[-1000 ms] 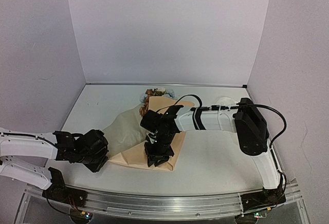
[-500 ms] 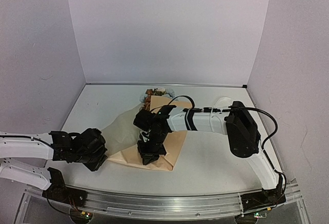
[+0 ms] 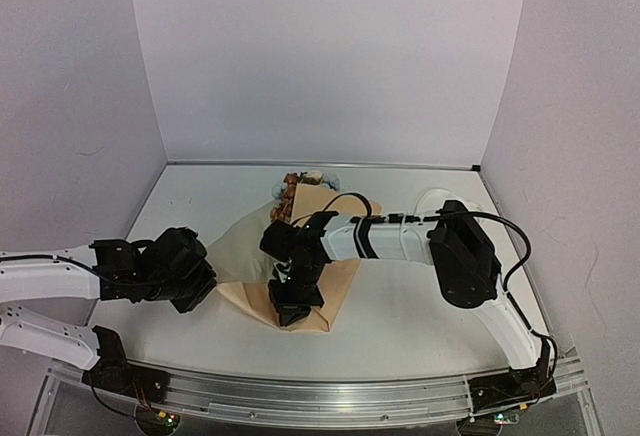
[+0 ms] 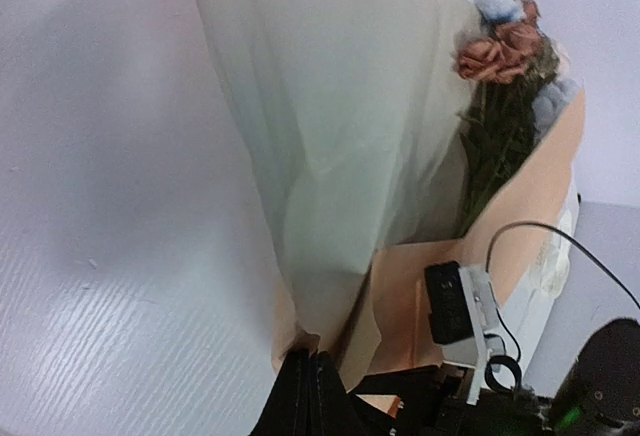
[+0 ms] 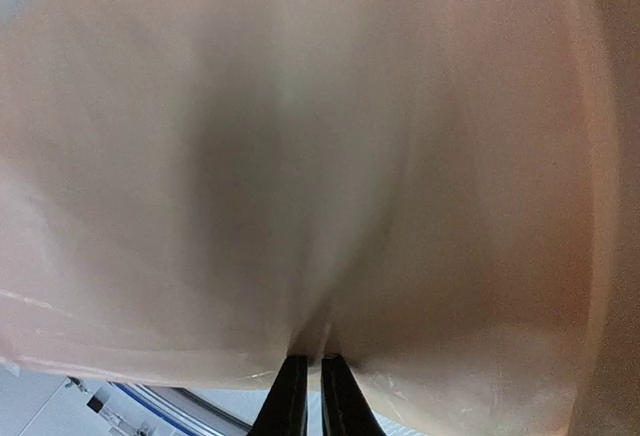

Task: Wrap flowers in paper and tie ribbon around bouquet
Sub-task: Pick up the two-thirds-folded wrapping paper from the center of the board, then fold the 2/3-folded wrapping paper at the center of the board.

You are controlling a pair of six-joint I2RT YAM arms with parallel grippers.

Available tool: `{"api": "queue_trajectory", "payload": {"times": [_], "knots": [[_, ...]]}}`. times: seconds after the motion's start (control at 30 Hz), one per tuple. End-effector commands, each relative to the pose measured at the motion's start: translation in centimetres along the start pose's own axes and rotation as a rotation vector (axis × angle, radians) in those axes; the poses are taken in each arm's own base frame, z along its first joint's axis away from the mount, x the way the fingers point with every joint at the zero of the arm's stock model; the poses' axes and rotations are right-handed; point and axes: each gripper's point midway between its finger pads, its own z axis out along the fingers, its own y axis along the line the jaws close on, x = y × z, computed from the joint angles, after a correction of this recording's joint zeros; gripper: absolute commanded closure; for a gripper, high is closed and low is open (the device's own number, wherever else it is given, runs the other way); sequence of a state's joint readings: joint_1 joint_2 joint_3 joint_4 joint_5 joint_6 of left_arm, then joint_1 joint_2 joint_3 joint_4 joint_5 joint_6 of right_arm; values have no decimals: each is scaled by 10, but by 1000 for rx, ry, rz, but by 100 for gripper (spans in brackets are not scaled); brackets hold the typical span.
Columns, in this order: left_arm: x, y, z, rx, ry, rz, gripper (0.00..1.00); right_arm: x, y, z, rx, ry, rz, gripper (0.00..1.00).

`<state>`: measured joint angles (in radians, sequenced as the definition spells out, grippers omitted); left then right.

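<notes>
One large tan kraft-brown paper sheet (image 3: 340,281) lies curled on the white desk (image 3: 420,306). One pale grey-green sheet (image 4: 340,136) lines it. One bunch of thin green-stemmed flowers (image 4: 500,126) with pink and pale-blue heads rests inside, at its far end. Of two claws, the left claw (image 4: 308,366) pinches the paper's near-left corner and the right claw (image 5: 308,361) pinches its near edge.

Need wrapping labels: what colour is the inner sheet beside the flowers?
Pale grey-green sheet; clearest in left wrist view.
</notes>
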<state>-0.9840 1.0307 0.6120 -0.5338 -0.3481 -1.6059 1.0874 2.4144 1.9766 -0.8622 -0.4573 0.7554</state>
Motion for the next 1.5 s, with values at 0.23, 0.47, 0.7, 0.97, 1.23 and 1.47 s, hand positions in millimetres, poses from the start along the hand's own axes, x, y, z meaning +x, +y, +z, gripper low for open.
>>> {"api": "queue_trajectory", "payload": {"times": [0.23, 0.47, 0.7, 0.97, 1.23, 1.47], "knots": [[6, -64, -2, 120, 2, 207, 100, -5, 29, -23, -69, -19, -60, 90], [9, -53, 1, 113, 18, 208, 100, 3, 69, -91, -239, -48, -151, 80], [13, -60, 3, 121, 31, 255, 100, 7, 60, -148, -289, -97, -111, 71], [19, -74, 4, 152, 48, 298, 100, 31, -50, -166, -126, -156, 37, 67], [25, -104, 1, 222, 53, 372, 100, 22, -84, -130, -90, -106, 113, 75], [41, -136, -1, 290, 68, 471, 100, 5, -92, -101, -49, -84, 143, 85]]}}
